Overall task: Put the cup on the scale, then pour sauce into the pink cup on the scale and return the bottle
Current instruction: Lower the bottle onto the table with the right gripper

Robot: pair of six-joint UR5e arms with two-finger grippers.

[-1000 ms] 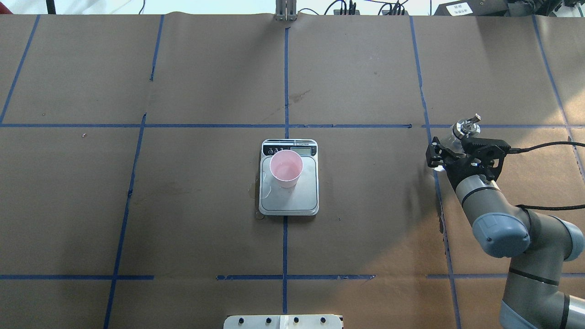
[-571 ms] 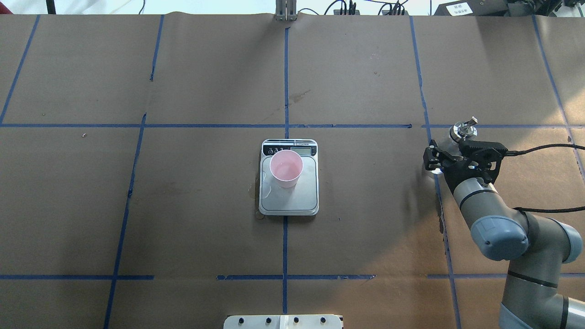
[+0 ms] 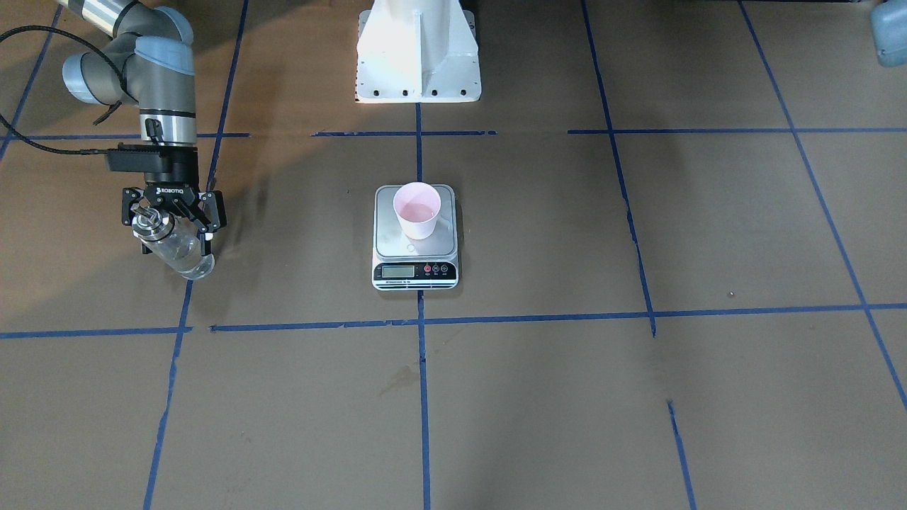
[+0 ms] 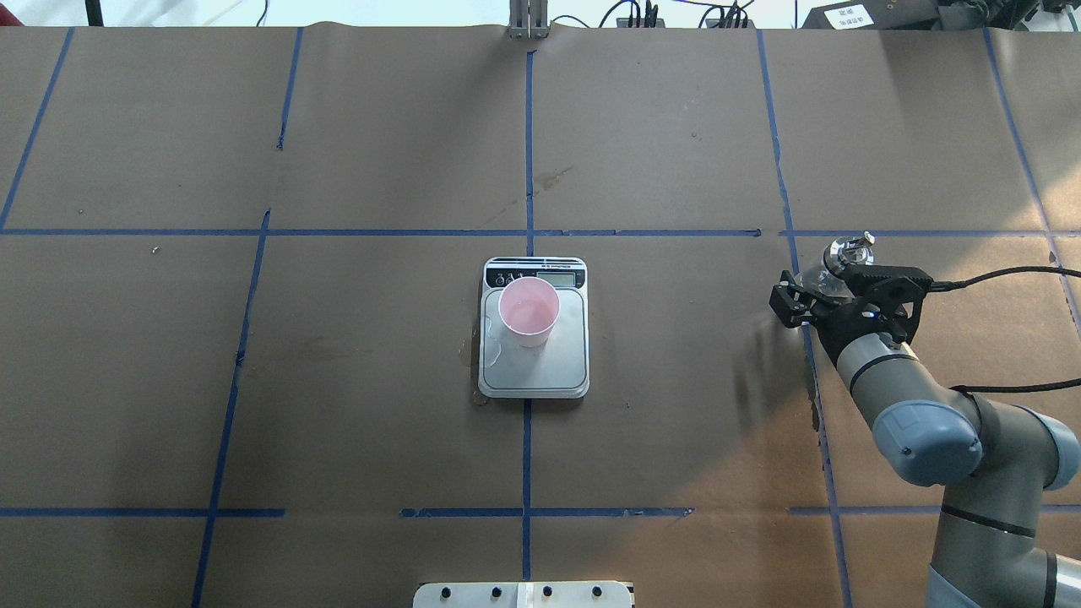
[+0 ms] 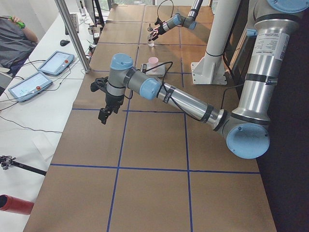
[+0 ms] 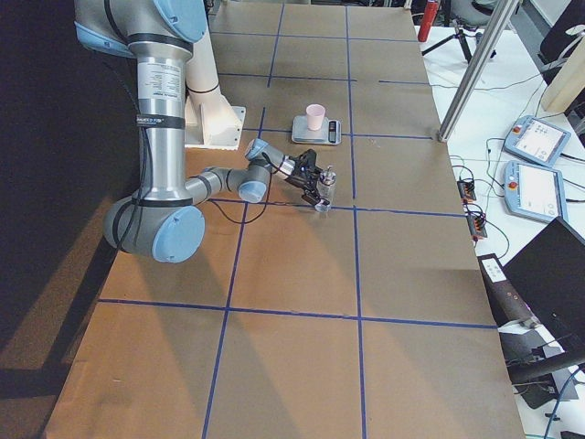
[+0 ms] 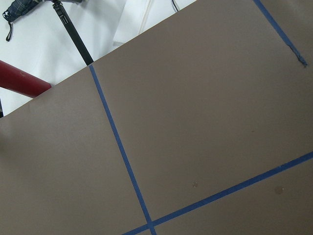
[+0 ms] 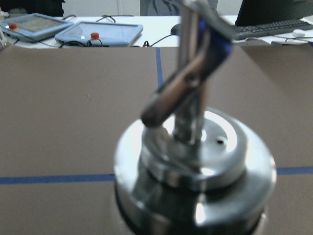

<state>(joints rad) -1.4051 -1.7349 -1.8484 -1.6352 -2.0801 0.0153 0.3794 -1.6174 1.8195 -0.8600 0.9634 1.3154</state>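
Above the released bottle (image 3: 178, 249), the right gripper (image 3: 171, 227) reads "ROBOTIQ".

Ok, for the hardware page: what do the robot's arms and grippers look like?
The right arm and left arm are silver-grey tubes with blue-grey joint caps. The right gripper and left gripper are black two-finger claws; the right bears white ROBOTIQ lettering. A black cable runs to the right wrist. A white printed label wraps the left arm.
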